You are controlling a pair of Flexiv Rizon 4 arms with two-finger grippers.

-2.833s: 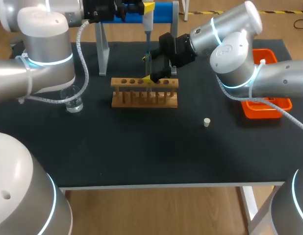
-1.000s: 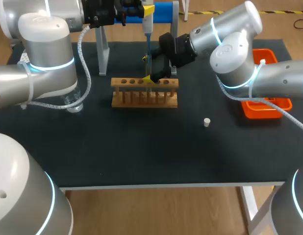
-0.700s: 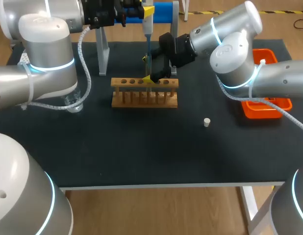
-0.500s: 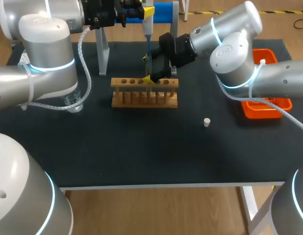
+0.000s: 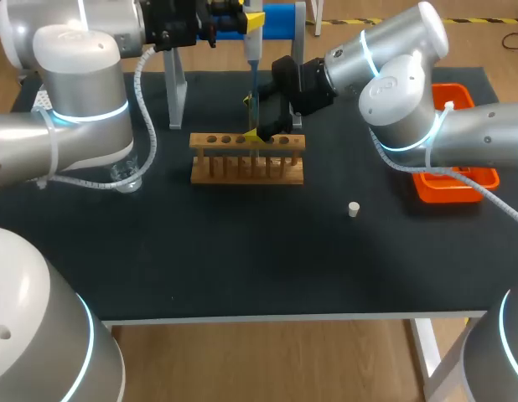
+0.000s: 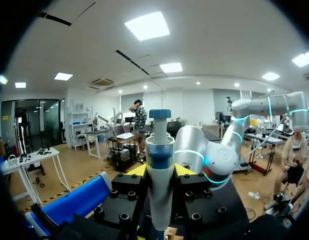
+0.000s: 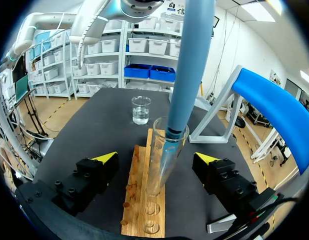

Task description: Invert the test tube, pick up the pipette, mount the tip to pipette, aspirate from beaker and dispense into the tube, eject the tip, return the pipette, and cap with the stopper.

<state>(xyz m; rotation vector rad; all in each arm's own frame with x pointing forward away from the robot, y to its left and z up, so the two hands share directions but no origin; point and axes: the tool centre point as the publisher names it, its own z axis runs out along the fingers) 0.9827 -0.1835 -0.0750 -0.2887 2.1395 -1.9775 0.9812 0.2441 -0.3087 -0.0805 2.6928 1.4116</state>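
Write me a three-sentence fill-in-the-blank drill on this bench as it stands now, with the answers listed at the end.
1. The left gripper is shut on the pipette, whose tip reaches down into the ____ standing in the wooden rack.
2. The right gripper is ____, its fingers apart from the glass between them.
3. The stopper lies on the table between the rack and the ____ tray.

Missing words: test tube; open; orange.
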